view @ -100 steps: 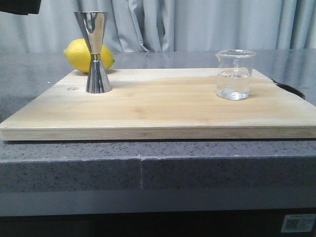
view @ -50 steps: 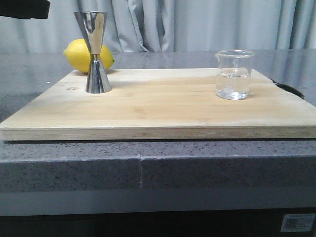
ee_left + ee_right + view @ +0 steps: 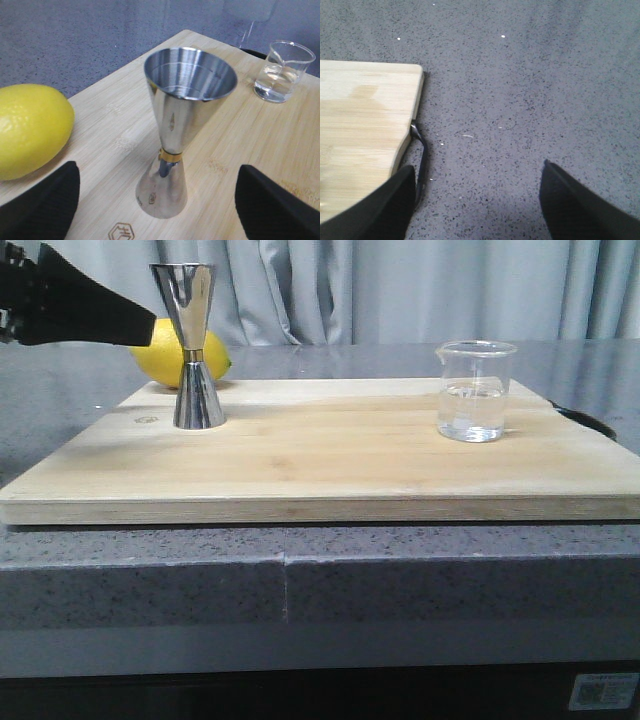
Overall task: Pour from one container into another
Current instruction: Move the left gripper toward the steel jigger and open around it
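Left gripper [image 3: 157,200] spread wide, empty, short of upright jigger [image 3: 180,130]. Right gripper [image 3: 475,200] spread, empty, over countertop [image 3: 530,90]. Beaker [image 3: 475,390] untouched.

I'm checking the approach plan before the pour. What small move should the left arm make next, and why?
Probably ease the left gripper forward so its open fingers straddle the tall polished steel jigger. The jigger stands upright, just ahead of the fingers but ungrasped, and steadying it would help before the small clear glass beaker, which holds liquid across the wooden board, is poured.
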Controlling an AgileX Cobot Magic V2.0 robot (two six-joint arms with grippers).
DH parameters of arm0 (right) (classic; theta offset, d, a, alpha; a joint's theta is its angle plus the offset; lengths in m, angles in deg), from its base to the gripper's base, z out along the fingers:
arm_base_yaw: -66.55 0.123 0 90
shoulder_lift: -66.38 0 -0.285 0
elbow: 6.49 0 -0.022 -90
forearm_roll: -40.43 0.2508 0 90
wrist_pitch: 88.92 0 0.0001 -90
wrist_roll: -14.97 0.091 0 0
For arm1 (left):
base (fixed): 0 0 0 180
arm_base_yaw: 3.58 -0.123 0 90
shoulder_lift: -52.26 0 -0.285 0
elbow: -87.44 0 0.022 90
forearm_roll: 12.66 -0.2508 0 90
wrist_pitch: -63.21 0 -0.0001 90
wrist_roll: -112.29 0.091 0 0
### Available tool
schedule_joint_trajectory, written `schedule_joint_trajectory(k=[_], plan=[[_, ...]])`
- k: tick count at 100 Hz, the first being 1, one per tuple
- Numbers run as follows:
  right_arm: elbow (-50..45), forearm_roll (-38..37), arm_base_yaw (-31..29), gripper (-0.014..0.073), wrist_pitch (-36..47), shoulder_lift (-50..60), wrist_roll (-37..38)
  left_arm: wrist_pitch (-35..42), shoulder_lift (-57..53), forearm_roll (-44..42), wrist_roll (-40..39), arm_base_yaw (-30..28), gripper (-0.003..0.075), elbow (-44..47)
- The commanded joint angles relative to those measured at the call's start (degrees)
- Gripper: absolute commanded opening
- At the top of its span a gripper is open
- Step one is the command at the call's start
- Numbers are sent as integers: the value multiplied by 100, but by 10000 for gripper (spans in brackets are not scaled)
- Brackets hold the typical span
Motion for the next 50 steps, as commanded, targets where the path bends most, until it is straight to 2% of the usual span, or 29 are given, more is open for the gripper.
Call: schedule_joint_trajectory(k=[1, 50], plan=[[194, -43, 30, 470, 452, 68, -42, -323, -56, 624, 266, 114, 589, -163], [194, -75, 30, 470, 696, 57, -42, -969, 625, 1285, 1008, 215, 589, -163]])
